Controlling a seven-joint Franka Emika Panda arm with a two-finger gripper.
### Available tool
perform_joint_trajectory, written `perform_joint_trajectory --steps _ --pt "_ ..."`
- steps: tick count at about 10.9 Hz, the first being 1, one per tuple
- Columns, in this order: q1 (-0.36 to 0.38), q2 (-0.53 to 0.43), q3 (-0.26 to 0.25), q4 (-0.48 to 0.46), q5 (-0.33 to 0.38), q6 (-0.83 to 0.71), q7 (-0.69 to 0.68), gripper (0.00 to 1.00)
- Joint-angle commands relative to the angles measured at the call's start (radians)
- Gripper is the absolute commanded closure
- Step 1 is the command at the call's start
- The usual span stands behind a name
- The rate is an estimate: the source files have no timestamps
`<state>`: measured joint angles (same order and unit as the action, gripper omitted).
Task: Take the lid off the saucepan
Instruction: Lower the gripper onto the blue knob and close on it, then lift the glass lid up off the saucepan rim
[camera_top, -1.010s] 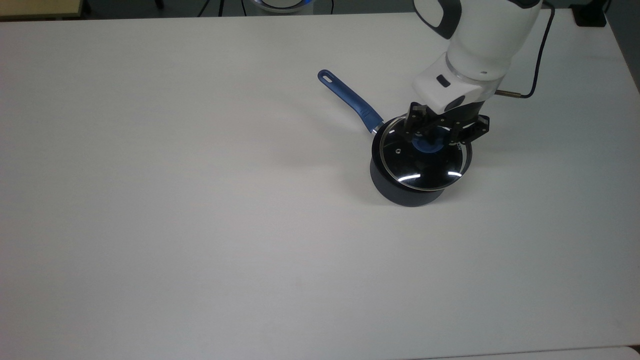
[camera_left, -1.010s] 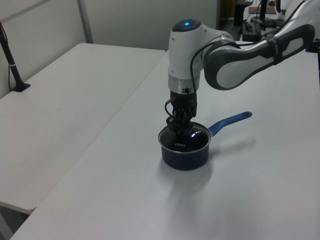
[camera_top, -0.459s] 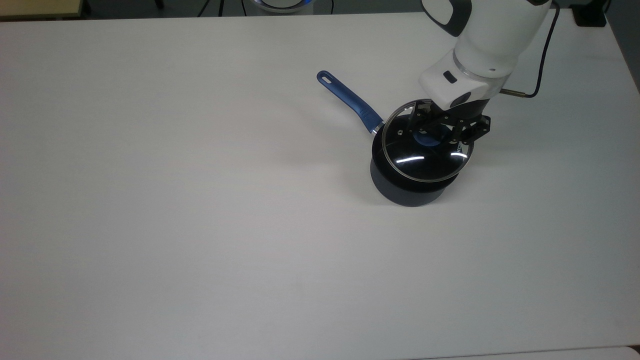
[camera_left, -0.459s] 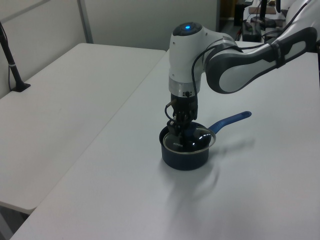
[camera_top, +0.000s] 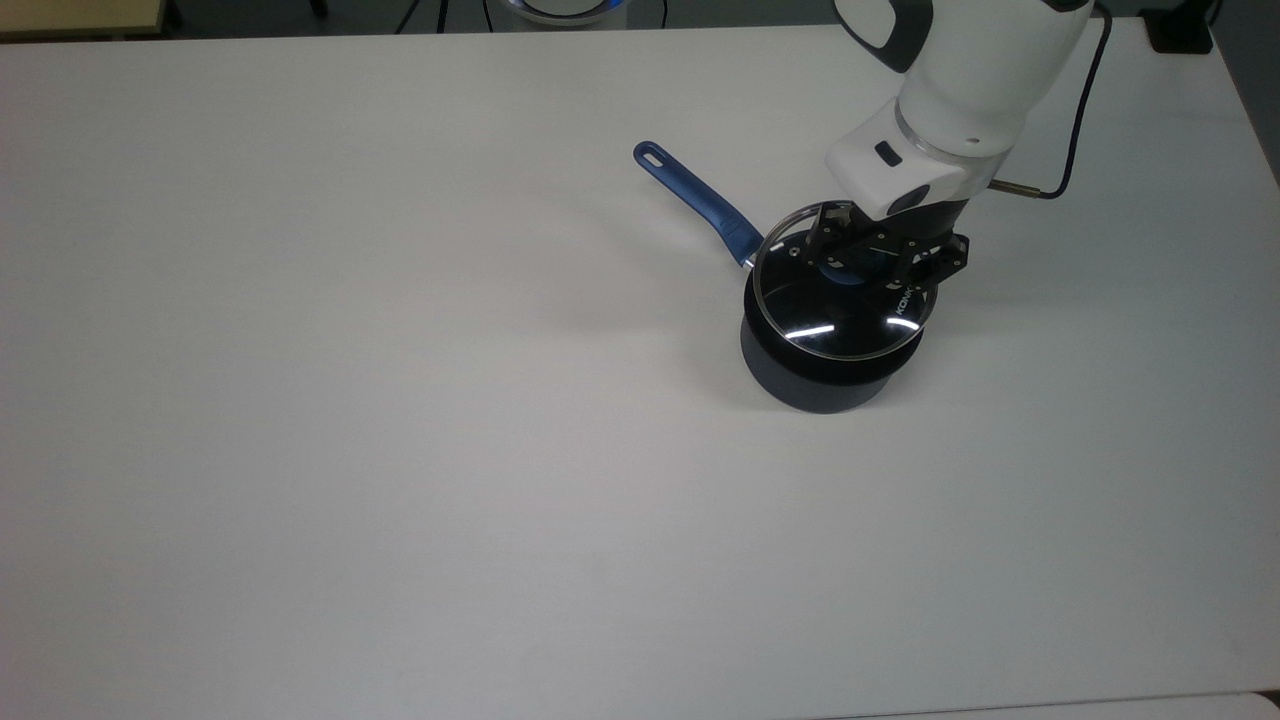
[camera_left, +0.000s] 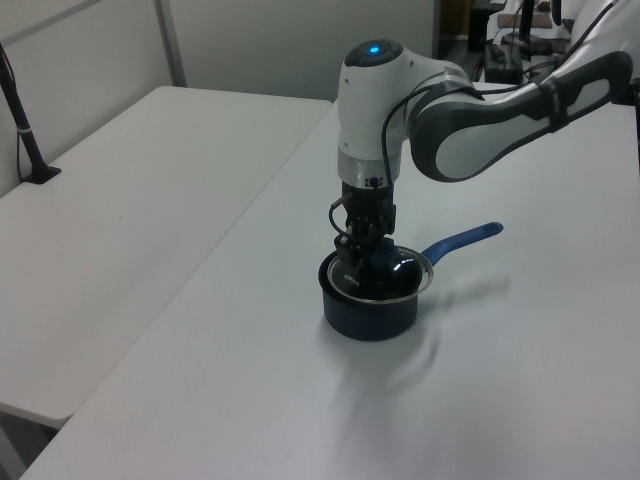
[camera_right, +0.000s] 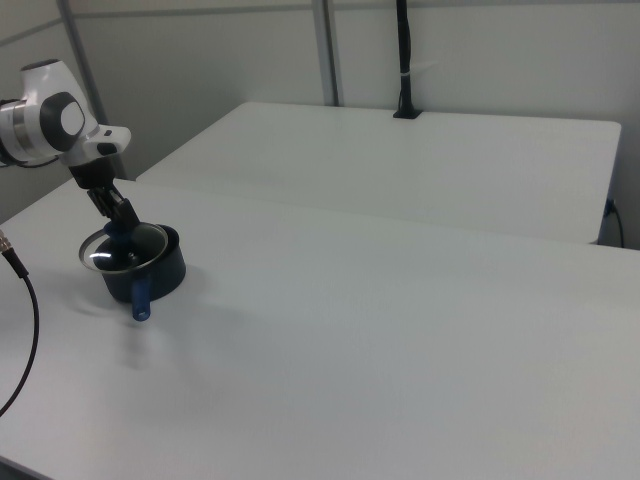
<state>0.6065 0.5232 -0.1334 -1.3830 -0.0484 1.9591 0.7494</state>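
The dark saucepan stands on the white table, its long blue handle pointing to the top view's upper left. The glass lid with its silver rim hovers just above the pan's mouth, tilted and shifted slightly off centre. My gripper is shut on the lid's blue knob from above. In the left view the lid sits raised over the saucepan under the gripper. In the right view the lid overhangs the saucepan toward the right view's left.
The white table spreads wide to the top view's left and bottom. A second white table stands beside it in the left view. A black cable hangs by the arm. A black post rises at the far table's edge.
The lid has come up off the saucepan's rim and tilted, then shifted a little to the top view's left. The saucepan stayed where it was.
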Motion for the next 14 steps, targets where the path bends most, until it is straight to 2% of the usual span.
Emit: perform_joint_trajectory --steps 1,6,7,8,9,11,14 --pt "0.024 -0.041 -0.021 -0.005 -0.022 -0.057 0.019 1.00" --pt "0.026 -0.045 -0.028 -0.005 -0.024 -0.065 0.018 1.00" --pt "0.026 -0.046 -0.028 -0.005 -0.022 -0.066 0.018 0.96" --pt "0.026 -0.046 -0.029 -0.005 -0.021 -0.071 0.022 0.45" --pt "0.024 -0.052 -0.031 -0.005 -0.021 -0.080 0.037 0.10" --pt "0.024 -0.080 -0.034 -0.005 -0.024 -0.114 0.090 0.00" --pt "0.026 -0.103 -0.032 -0.005 -0.024 -0.166 0.138 0.00"
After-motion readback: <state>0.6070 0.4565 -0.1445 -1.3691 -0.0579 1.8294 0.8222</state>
